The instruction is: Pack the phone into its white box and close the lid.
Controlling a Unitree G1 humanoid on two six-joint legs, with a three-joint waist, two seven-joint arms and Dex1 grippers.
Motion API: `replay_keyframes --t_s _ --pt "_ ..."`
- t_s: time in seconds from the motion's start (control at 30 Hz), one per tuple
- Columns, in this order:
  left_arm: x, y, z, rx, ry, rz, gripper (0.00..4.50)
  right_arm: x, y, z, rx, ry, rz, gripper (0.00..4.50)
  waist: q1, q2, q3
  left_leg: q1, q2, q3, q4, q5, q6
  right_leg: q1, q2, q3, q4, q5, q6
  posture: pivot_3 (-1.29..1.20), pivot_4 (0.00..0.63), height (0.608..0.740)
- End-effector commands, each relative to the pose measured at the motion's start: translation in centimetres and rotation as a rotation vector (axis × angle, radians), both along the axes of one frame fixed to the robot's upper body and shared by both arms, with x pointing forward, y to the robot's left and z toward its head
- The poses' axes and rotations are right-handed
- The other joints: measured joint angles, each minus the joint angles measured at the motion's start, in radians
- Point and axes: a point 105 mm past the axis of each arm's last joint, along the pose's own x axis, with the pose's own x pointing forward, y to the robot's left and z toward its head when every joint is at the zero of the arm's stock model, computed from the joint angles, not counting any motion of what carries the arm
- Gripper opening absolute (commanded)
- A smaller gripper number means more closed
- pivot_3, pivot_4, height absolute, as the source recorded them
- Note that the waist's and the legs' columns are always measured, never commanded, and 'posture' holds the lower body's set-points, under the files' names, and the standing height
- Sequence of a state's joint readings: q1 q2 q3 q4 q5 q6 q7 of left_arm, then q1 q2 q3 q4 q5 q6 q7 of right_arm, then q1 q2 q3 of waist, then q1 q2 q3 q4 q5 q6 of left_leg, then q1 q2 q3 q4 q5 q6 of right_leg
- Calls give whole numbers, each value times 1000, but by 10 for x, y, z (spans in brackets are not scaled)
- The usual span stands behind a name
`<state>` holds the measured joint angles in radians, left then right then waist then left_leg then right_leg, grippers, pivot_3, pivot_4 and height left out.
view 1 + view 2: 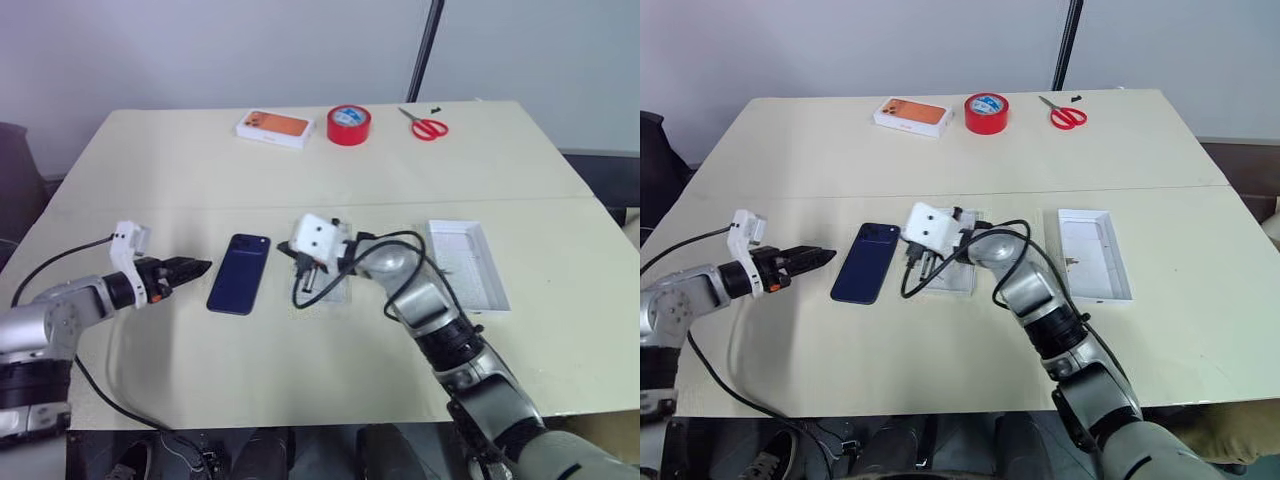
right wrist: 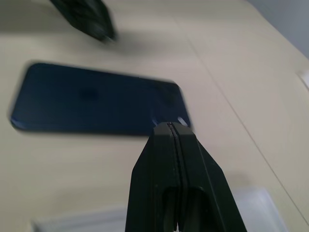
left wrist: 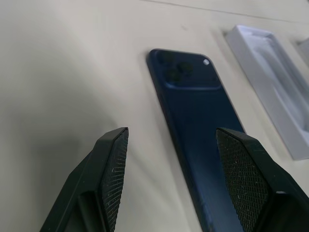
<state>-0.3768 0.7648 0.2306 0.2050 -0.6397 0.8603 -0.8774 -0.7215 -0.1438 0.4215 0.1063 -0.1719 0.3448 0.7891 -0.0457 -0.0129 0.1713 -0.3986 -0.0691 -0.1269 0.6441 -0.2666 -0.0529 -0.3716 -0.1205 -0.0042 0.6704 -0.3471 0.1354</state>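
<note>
Nothing is packed yet: the phone (image 1: 239, 273) lies flat on the table at nine o'clock of the white box (image 1: 952, 268), flanked by the empty, open-fingered left gripper (image 1: 197, 267) and the empty, closed right gripper (image 2: 175, 129), the lid (image 1: 468, 264) unplaced.

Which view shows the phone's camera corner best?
Left wrist view: the phone lies close, its camera cluster clear. Both eye views show it whole but small on the table; the right wrist view shows it blurred.

white box (image 1: 325, 290) largely hidden under right arm, phone (image 2: 96, 104) blurred in right wrist view
</note>
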Motion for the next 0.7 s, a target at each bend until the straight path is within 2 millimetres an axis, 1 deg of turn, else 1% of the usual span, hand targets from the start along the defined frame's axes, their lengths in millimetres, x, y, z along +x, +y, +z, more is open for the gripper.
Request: replay_keyframes --t_s 0.03,0.13,0.23,0.27,0.33,0.37,0.4,0.47,0.57,0.7 --pt "-3 -1 -17 43 109 -39 3036 -2 17 2 -56 24 17 11 -1 0 0 0 0 0 0 0 0 0 0 0 0 0 0 0 150 740" --pt "-5 -6 -25 55 152 -90 3036 -6 22 -14 -170 62 44 11 -3 0 0 0 -1 0 0 0 -1 -1 0 0 3 0 0 0 150 740" --pt "-3 -13 -26 17 201 -107 3036 -6 22 -25 -260 58 51 11 -1 0 0 0 -1 0 0 0 -1 -1 0 0 3 0 0 0 150 740" --pt "-2 -16 -24 17 184 -120 3036 -5 22 -29 -291 44 51 11 0 0 0 0 -2 0 0 0 -1 -1 0 0 3 0 0 0 150 740" --pt "-3 -20 -21 -30 211 -135 3036 -6 22 -34 -315 44 55 11 0 0 0 0 -2 0 1 0 -1 -1 0 0 3 0 0 0 150 740" --pt "-5 -22 -23 -18 222 -151 3036 -7 22 -37 -324 52 54 11 0 0 0 0 -2 0 1 0 -1 -1 0 0 3 0 0 0 150 740" --pt "-8 -22 -30 11 263 -157 3036 -7 22 -41 -336 55 56 11 -1 0 -1 0 -2 0 1 0 -1 -1 0 0 3 0 0 0 150 740" --pt "-11 -23 -40 63 288 -171 3036 -7 23 -44 -349 49 53 11 -2 1 -1 0 -2 0 1 0 -1 -1 0 0 4 0 0 0 150 740" --pt "-13 -29 -46 77 301 -199 3036 -5 27 -45 -347 47 46 11 -2 3 -3 1 -2 0 1 0 -1 0 0 0 4 0 0 0 150 740" --pt "-14 -44 -51 37 325 -232 3036 -3 29 -44 -340 34 43 11 1 6 -7 2 -2 0 1 0 -1 0 0 1 4 0 0 0 150 740"
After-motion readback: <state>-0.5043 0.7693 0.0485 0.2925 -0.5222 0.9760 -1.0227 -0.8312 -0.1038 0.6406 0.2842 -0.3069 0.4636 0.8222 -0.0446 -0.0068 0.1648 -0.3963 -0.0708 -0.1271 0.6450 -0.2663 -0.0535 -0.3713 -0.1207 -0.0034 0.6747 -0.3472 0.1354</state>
